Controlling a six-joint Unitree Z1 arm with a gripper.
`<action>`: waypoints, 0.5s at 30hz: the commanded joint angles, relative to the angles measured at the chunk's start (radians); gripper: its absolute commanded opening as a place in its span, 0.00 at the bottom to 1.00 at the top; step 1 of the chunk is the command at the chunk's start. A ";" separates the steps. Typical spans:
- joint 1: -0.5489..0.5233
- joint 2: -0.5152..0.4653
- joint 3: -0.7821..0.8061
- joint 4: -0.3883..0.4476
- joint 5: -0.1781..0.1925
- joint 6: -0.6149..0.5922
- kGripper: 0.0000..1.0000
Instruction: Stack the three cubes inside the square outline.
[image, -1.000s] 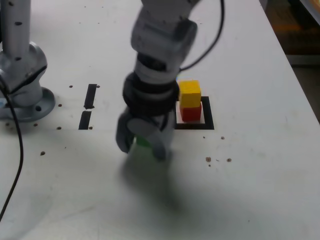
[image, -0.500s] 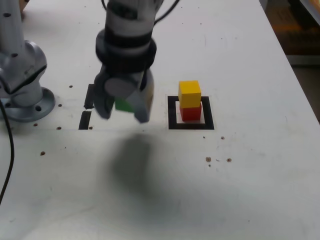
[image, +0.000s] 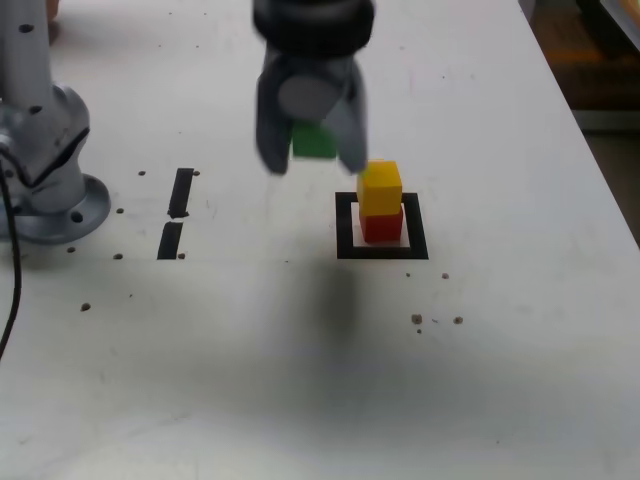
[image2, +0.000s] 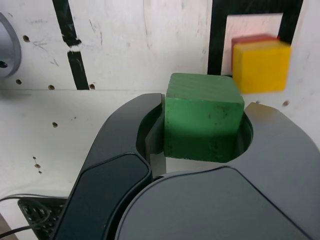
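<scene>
Cube, green: in the gripper, clasped between its two fingers, raised above the table and, in the exterior view, up and to the left of the outline. Cube, red: inside the outline, at the base of the stack. Cube, yellow: on the red one, inside the outline as seen from above. Two strips: well apart from the outline, on its left in the exterior view.

Step in hand, by judgement: carriage of the third and last cube to the stack; two of three placed. Next move, by judgement: travel rightward to the outline in the exterior view, squaring of green over yellow, a slow lowering, release only once the faces meet. Risk: a low or skewed approach could nudge yellow off red.

Exterior view only: the stack's height, yellow's front face over red's, the full frame of the outline, and a soft shadow on the table near the outline.

Wrist view only: the grip in close detail, green's sides between the fingers, small dark marks on its face, and a black perforated object with cables, well apart from the outline.
</scene>
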 joint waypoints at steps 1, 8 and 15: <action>0.018 0.014 -0.026 0.003 -0.005 0.019 0.17; 0.057 0.065 -0.110 -0.001 -0.018 0.059 0.17; 0.060 0.111 -0.154 -0.027 -0.036 0.066 0.17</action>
